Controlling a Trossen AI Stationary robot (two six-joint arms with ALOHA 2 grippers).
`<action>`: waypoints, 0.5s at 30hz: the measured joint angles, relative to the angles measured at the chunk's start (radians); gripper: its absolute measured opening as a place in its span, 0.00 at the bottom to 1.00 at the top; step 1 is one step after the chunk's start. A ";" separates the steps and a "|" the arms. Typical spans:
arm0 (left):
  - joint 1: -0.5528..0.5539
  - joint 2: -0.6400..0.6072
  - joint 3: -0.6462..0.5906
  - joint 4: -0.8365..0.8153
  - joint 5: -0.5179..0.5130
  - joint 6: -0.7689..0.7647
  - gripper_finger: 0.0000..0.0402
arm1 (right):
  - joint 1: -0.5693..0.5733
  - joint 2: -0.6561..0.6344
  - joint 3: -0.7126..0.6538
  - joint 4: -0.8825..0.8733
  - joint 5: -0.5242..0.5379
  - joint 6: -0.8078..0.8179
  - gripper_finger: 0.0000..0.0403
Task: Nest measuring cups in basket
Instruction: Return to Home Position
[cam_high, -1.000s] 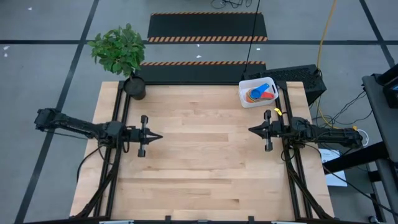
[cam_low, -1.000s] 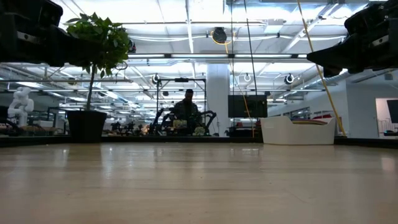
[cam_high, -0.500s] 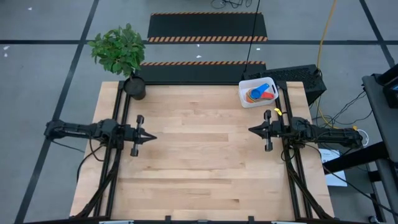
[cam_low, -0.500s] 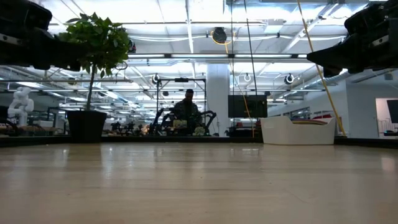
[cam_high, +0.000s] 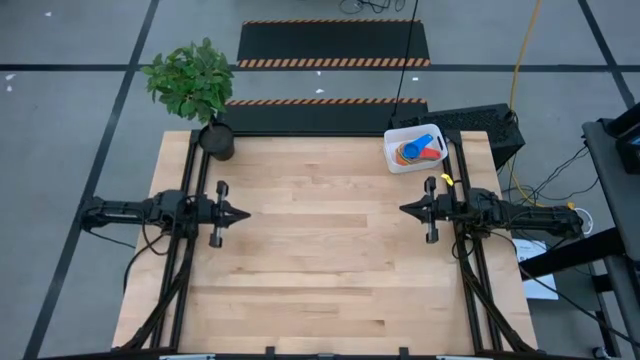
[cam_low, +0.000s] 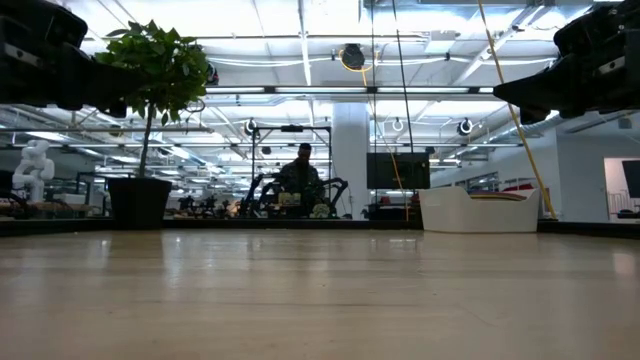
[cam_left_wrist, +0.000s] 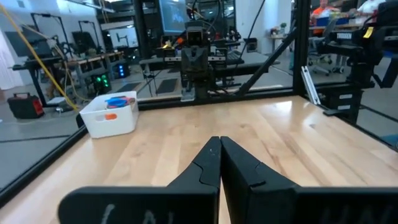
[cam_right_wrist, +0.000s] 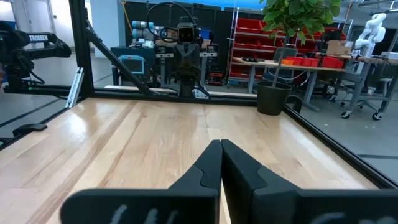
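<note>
One basket (cam_left_wrist: 115, 122) holds one nested stack of measuring cups (cam_high: 418, 149): blue, red and orange show, so seemingly at least three. One potted plant (cam_high: 216, 140), one surface (cam_high: 330, 260), two arms: left gripper (cam_high: 245, 214), right gripper (cam_high: 403, 209). One person (cam_low: 300, 172).

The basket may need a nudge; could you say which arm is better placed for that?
Right, probably: the basket sits at the far right corner, near the right arm; the left arm waits opposite.
</note>
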 joint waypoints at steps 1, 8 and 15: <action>0.000 0.000 0.000 0.000 0.001 -0.006 0.01 | 0.000 0.000 0.000 0.000 0.000 0.000 0.00; 0.000 0.000 0.000 -0.001 0.001 -0.007 0.01 | 0.000 0.000 0.000 0.000 0.000 0.000 0.00; 0.000 0.000 0.000 -0.001 0.001 0.016 0.01 | 0.000 0.000 0.000 -0.001 0.000 0.000 0.00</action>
